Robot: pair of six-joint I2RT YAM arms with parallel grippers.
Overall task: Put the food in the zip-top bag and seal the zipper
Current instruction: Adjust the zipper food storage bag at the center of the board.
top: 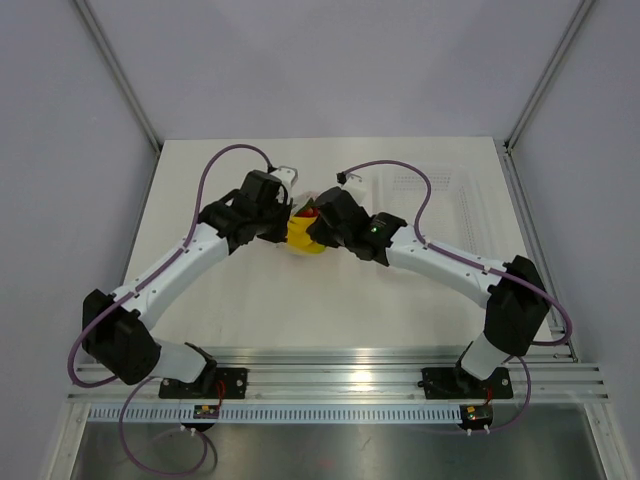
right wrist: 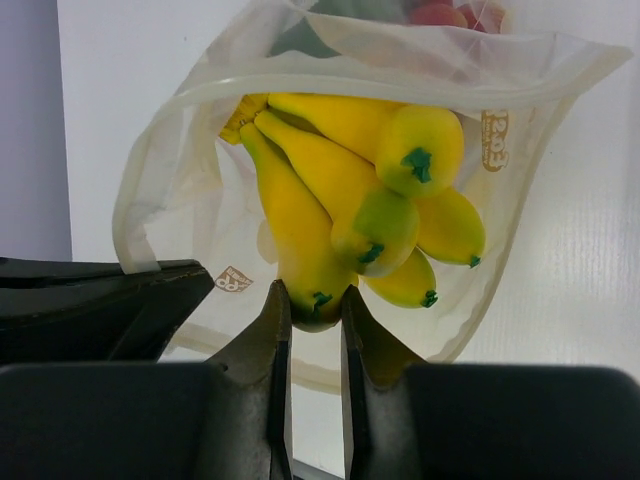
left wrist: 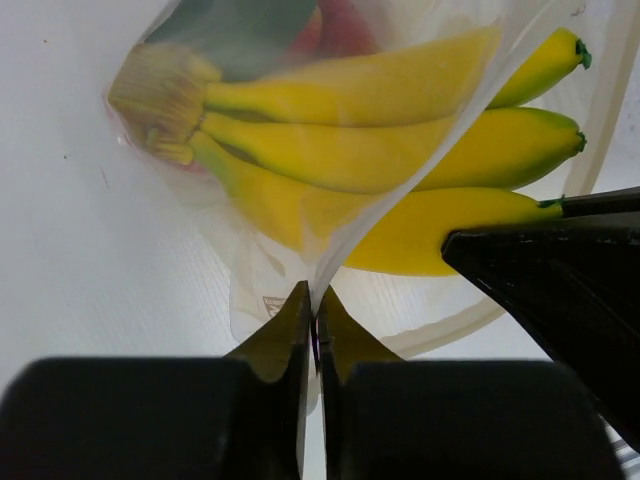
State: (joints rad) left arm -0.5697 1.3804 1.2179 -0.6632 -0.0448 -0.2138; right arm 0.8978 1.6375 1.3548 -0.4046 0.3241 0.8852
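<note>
Left gripper [left wrist: 316,318] clenched on the film edge of a clear soft plastic zip-top bag [left wrist: 262,262], yellow plastic toy bananas [left wrist: 340,150] inside it just ahead of the fingertips, right gripper [right wrist: 311,305] apparently nipping one banana tip at the bag's open mouth, red fruits [right wrist: 437,12] beyond.

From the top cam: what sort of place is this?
Probably a lab robot cell, not a kitchen: white table, aluminium rail along its near edge, plain grey walls closing it in.

Clear tray [top: 470,200] on white table [top: 300,310]
</note>
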